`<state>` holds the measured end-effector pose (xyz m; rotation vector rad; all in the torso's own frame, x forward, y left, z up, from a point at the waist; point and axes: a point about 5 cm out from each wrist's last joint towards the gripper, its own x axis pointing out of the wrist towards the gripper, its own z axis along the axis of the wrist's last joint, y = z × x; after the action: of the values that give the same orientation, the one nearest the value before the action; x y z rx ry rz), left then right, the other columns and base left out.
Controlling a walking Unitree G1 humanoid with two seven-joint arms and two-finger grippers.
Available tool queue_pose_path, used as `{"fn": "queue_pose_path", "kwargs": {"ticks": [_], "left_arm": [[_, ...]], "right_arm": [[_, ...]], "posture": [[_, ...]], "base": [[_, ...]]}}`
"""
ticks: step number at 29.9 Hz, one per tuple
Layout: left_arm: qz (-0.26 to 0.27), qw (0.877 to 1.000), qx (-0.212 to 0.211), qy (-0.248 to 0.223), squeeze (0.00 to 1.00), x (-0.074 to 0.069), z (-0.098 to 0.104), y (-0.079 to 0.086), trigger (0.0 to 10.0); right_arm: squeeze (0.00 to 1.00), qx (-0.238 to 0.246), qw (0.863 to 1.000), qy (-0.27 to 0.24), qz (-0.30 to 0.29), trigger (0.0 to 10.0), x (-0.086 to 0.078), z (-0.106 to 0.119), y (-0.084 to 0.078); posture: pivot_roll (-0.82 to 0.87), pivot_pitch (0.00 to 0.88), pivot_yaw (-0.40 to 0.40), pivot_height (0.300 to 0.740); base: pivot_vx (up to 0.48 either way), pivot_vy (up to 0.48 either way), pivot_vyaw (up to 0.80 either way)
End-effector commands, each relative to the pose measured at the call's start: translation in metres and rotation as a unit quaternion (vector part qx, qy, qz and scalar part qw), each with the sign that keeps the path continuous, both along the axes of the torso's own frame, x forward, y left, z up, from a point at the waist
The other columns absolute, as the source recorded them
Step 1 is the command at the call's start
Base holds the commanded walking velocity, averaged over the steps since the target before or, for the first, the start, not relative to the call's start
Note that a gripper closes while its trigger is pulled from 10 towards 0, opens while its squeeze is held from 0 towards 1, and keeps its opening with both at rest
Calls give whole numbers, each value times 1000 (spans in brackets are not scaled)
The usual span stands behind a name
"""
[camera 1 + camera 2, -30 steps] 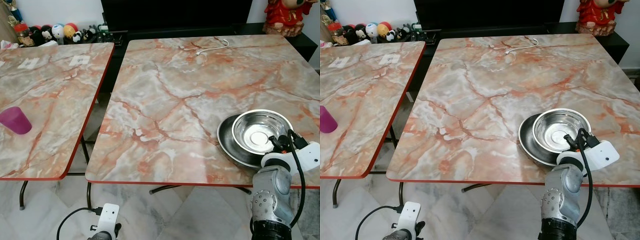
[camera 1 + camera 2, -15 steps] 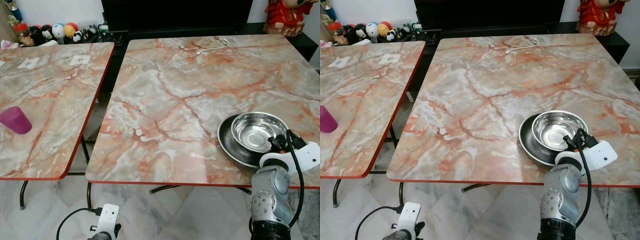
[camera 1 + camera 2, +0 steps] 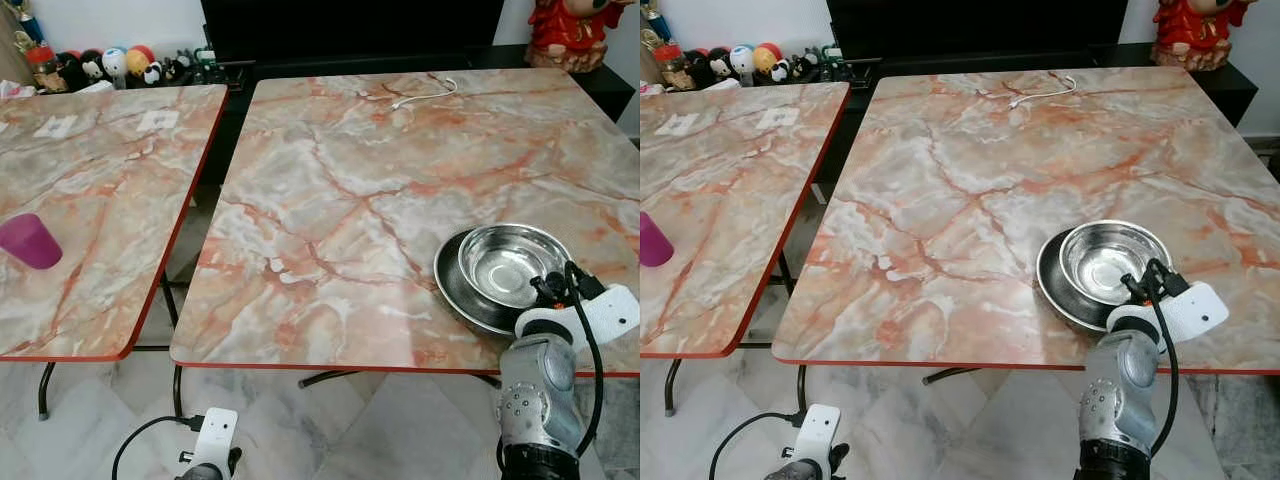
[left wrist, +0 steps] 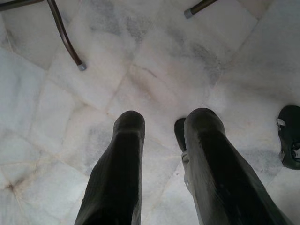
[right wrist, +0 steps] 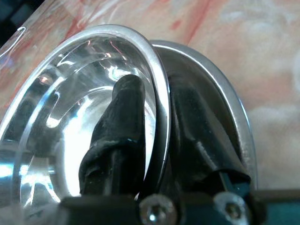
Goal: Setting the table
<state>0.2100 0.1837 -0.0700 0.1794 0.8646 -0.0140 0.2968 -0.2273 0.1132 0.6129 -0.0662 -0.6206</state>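
Note:
A shiny steel bowl (image 3: pixel 508 262) lies over a darker steel plate (image 3: pixel 450 285) near the front right edge of the right marble table (image 3: pixel 330 200). My right gripper (image 5: pixel 154 89) is shut on the bowl's near rim (image 5: pixel 161 108), with one finger (image 5: pixel 123 112) inside the bowl and the other outside it, above the plate (image 5: pixel 225 98). The bowl tilts slightly; I cannot tell if its base rests on the plate. My left gripper (image 4: pixel 164 119) hangs open over the floor with nothing between its fingers.
A purple cup (image 3: pixel 30 240) stands on the left table (image 3: pixel 100 190). A white cable (image 3: pixel 425 95) lies at the far side of the right table. Toys (image 3: pixel 100 65) and a red figurine (image 3: pixel 570 30) line the back. Table legs (image 4: pixel 65 37) stand on the marble floor.
The bowl, held by my right gripper, has sunk lower and shifted slightly left over the plate. The left arm has not moved.

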Motion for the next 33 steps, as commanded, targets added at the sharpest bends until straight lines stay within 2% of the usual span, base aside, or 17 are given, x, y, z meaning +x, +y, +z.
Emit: {"fn": "queue_pose_path", "kwargs": {"ticks": [1, 3, 4, 6, 7, 8, 9, 10, 19, 28, 31, 33], "left_arm": [[1, 1000, 6, 18, 0, -8, -4, 6, 10000], [2, 1000, 7, 18, 0, -8, -4, 6, 10000], [2, 1000, 7, 18, 0, -9, -4, 6, 10000], [2, 1000, 7, 18, 0, -9, -4, 6, 10000], [3, 1000, 7, 17, 0, -9, -4, 6, 10000], [3, 1000, 8, 17, 0, -9, -4, 7, 10000], [3, 1000, 8, 17, 0, -9, -4, 7, 10000], [3, 1000, 8, 17, 0, -9, -4, 7, 10000], [4, 1000, 8, 16, 0, -10, -5, 7, 10000], [5, 1000, 7, 16, 0, -10, -5, 7, 10000], [6, 1000, 8, 15, 0, -10, -5, 8, 10000], [6, 1000, 8, 14, 0, -10, -5, 8, 10000]], "right_arm": [[0, -8, 1000, 15, 2, 10000, -3, -3, 5], [24, -10, 1000, 13, 3, 10000, -4, -3, 6], [839, -13, 1000, 13, 3, 10000, -4, -2, 7], [843, -16, 1000, 8, 0, 10000, -5, -1, 8], [773, -31, 1000, 5, 1, 10000, -5, 2, 8], [114, -36, 999, 4, 1, 10000, -5, 4, 8], [114, -44, 999, 0, 2, 10000, -5, 6, 8], [0, -54, 999, -4, 3, 10000, -5, 8, 8], [0, -99, 995, -18, -16, 10000, -10, 22, 5], [0, -94, 995, 2, -34, 10000, -20, 18, 4], [0, -173, 984, 3, -38, 10000, -27, 27, 1], [0, -238, 971, -5, -24, 10000, -28, 35, 5]], "posture": [[-115, 106, 61, 740], [-115, 106, 61, 740], [-114, 104, 60, 740], [-114, 104, 60, 740], [-113, 105, 60, 740], [-113, 105, 60, 740], [-114, 104, 59, 740], [-114, 104, 59, 740], [-117, 104, 57, 740], [-117, 103, 53, 740], [-119, 104, 55, 740], [-122, 104, 57, 740]], "base": [[0, 0, 0], [0, 0, 0], [0, 0, 0], [0, 0, 0], [0, 0, 0], [0, 0, 0], [0, 0, 0], [0, 0, 0], [0, 0, 0], [0, 0, 0], [0, 0, 0], [0, 0, 0]]}}
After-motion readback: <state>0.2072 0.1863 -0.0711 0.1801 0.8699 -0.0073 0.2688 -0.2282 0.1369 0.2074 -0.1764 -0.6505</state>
